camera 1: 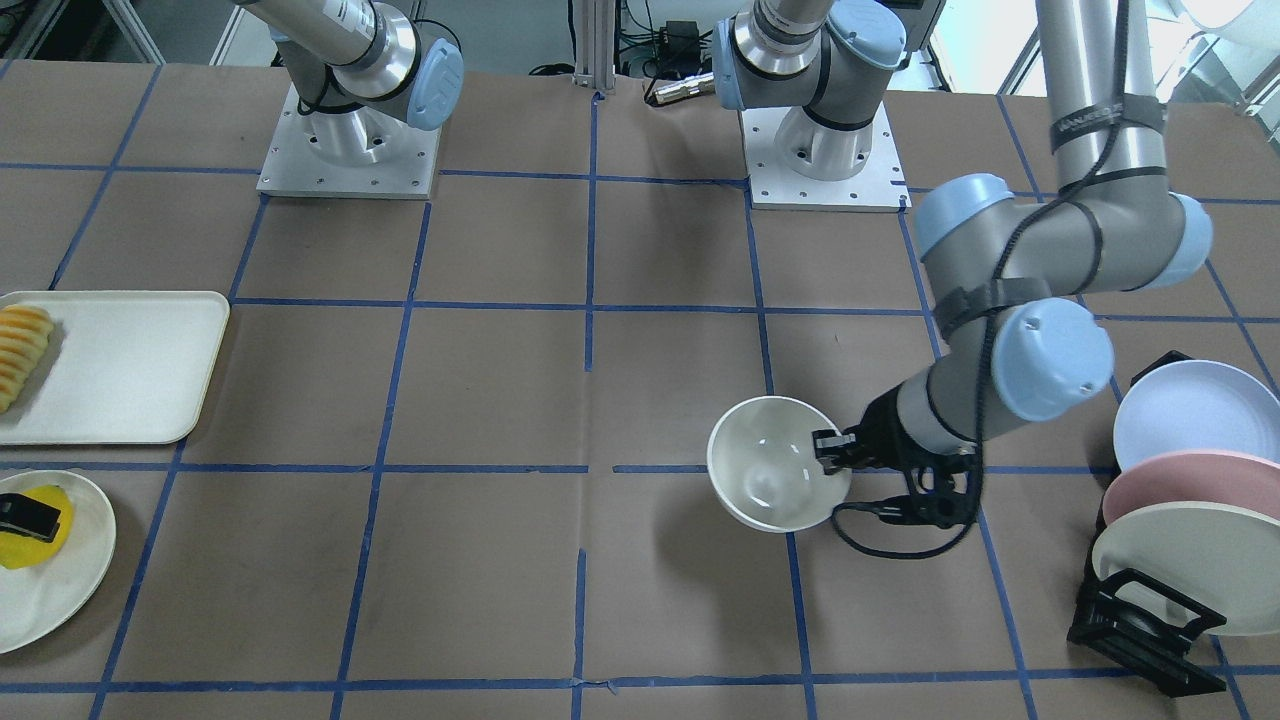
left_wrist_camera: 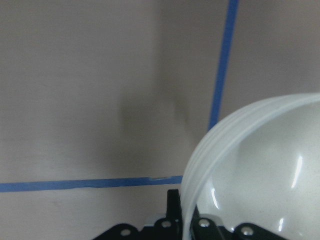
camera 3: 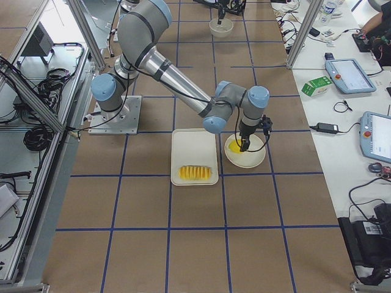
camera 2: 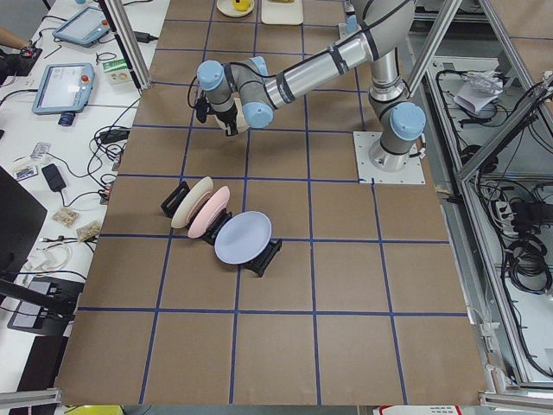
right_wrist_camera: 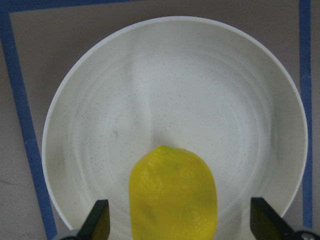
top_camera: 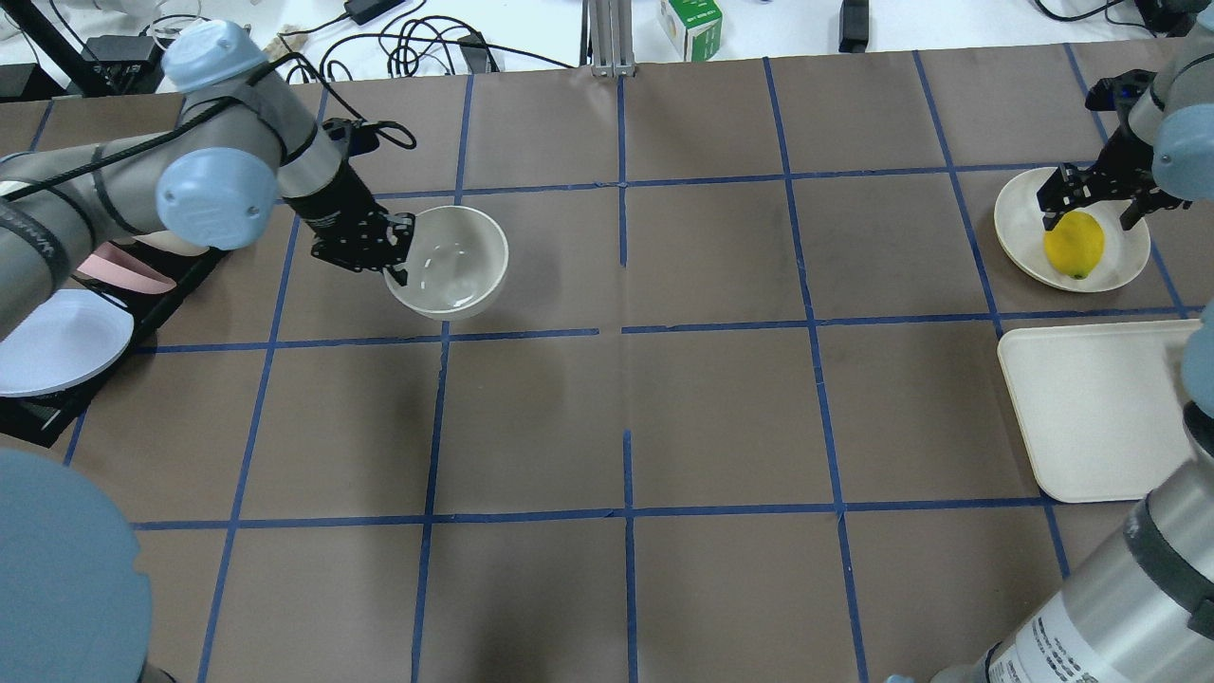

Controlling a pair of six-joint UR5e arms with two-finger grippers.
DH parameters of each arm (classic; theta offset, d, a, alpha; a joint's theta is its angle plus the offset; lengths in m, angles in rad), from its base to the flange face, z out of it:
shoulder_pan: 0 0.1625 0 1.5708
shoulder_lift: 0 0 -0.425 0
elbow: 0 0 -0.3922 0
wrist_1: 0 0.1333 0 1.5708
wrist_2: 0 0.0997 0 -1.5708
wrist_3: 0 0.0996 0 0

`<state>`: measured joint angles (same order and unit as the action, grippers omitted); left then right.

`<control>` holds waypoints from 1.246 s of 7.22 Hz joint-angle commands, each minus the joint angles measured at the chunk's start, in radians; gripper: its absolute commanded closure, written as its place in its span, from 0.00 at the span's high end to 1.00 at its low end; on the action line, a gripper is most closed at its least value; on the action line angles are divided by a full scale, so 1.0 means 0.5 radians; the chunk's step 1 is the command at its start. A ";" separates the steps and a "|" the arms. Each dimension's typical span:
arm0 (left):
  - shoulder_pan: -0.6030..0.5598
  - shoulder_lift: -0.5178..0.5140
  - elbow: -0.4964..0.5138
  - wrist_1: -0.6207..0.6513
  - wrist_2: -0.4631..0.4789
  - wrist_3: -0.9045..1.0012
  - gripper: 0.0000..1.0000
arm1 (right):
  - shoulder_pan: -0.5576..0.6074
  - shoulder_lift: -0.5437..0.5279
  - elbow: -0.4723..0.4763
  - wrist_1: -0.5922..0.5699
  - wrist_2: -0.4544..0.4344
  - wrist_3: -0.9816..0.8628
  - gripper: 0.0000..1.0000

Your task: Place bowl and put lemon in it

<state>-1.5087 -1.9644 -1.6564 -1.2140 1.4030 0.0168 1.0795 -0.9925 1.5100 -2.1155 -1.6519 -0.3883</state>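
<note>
The off-white bowl [top_camera: 453, 261] hangs a little above the table at the left, upright. My left gripper [top_camera: 396, 254] is shut on its near-left rim; the left wrist view shows the rim [left_wrist_camera: 200, 165] between the fingers. The yellow lemon [top_camera: 1074, 244] lies on a flat cream plate [top_camera: 1020, 228] at the far right. My right gripper [top_camera: 1091, 207] is open just above the lemon. In the right wrist view its fingers [right_wrist_camera: 97, 222] stand on either side of the lemon [right_wrist_camera: 172, 192] with gaps, not touching it.
A cream rectangular tray [top_camera: 1091, 408] lies next to the plate and holds a ridged yellow-orange bread roll. A black dish rack [camera 1: 1140, 620] with three upright plates [camera 1: 1195, 410] stands at the left end, behind my left arm.
</note>
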 commanded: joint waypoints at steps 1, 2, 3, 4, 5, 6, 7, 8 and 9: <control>-0.451 -0.053 -0.055 0.331 -0.063 -0.506 0.00 | -0.002 0.030 0.002 -0.018 0.009 0.003 0.98; -0.538 -0.105 -0.098 0.524 -0.066 -0.688 0.00 | -0.002 0.049 0.011 -0.018 0.009 0.003 0.98; -0.584 -0.106 -0.144 0.550 -0.057 -0.763 0.00 | -0.002 0.055 0.005 -0.018 0.006 0.000 0.98; -0.603 -0.112 -0.184 0.566 -0.051 -0.773 0.00 | -0.002 0.055 0.005 -0.015 0.006 0.000 0.61; -0.597 -0.090 -0.194 0.569 -0.048 -0.740 0.00 | -0.002 0.055 0.002 -0.015 0.006 -0.006 0.23; -0.591 -0.099 -0.194 0.566 -0.042 -0.733 0.00 | -0.002 0.046 -0.001 0.003 -0.009 -0.003 0.00; -0.572 -0.112 -0.185 0.566 -0.039 -0.663 0.00 | -0.002 0.022 -0.010 0.028 -0.025 0.013 0.00; -0.569 -0.121 -0.188 0.566 -0.039 -0.647 0.00 | -0.002 -0.024 -0.010 0.040 -0.028 0.016 0.00; -0.572 -0.145 -0.200 0.569 -0.042 -0.656 0.08 | 0.004 -0.110 -0.010 0.144 -0.022 0.022 0.00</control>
<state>-1.7953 -2.0252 -1.7515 -0.9308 1.3830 -0.3148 1.0790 -1.0050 1.5057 -2.0873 -1.6634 -0.3812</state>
